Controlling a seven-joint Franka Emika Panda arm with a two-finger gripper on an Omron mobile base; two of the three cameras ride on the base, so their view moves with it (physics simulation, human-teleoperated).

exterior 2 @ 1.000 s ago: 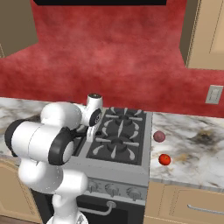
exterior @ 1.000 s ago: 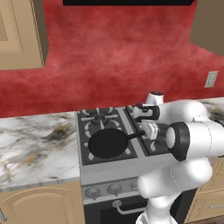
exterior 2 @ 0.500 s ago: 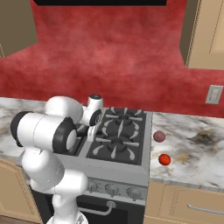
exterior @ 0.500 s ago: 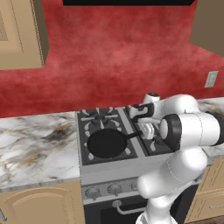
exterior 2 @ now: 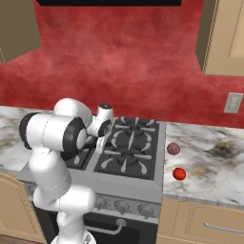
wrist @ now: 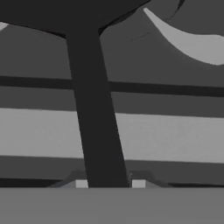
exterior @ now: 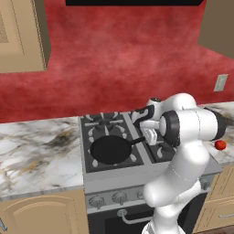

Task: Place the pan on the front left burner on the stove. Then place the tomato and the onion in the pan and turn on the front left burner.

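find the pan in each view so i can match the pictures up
Left base view: the pan sits left of centre on the stove's front left burner, handle running right.
Right base view: hidden behind the arm.
Hand view: its handle runs up the middle.
Shared landmark: the stove.

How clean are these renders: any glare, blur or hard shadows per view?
Left base view: sharp, flat even light, no glare on the pan. Right base view: same soft lighting, tomato and onion crisp, only faint shadows. Hand view: very close on the pan's handle, edges soft, mostly grey.
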